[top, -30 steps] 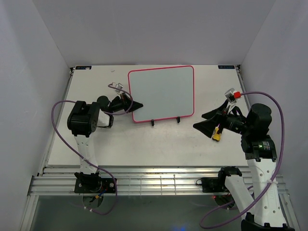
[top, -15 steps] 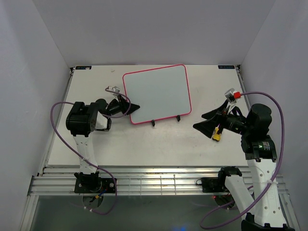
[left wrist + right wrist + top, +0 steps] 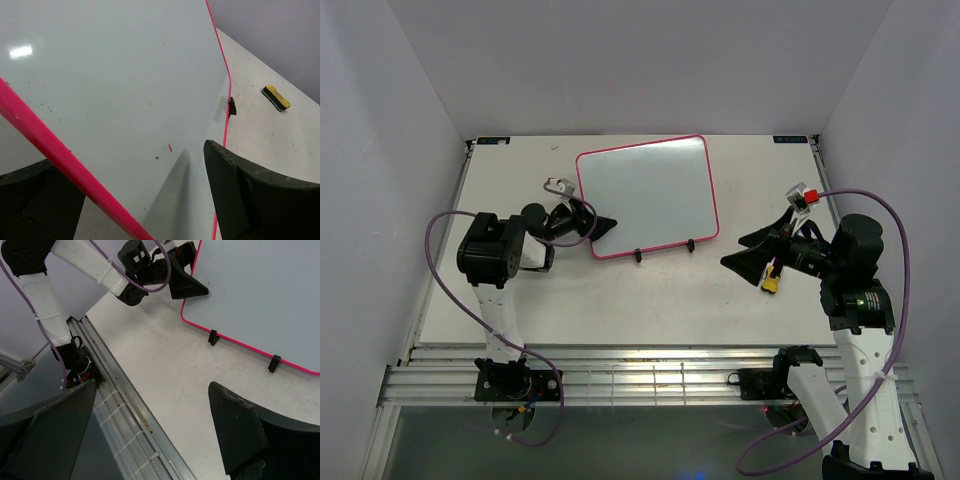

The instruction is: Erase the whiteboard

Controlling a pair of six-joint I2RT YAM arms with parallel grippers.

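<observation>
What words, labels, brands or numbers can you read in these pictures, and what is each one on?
Nothing is readable.
White rectangular whiteboard with pink-red frame: no writing, only tiny specks and one small red mark.
Small dark label at the far left corner of the white table, and a second label at the far right corner: too small to read.
Small yellow and black eraser: no print visible.

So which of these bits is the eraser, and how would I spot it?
Find the big white board with a pink-red frame on the white table, then look right, past its two black clip feet, to the right arm's black gripper. Beside that gripper lies the small yellow-and-black block eraser: the only yellow thing lying on the table, tiny next to the board.
</observation>
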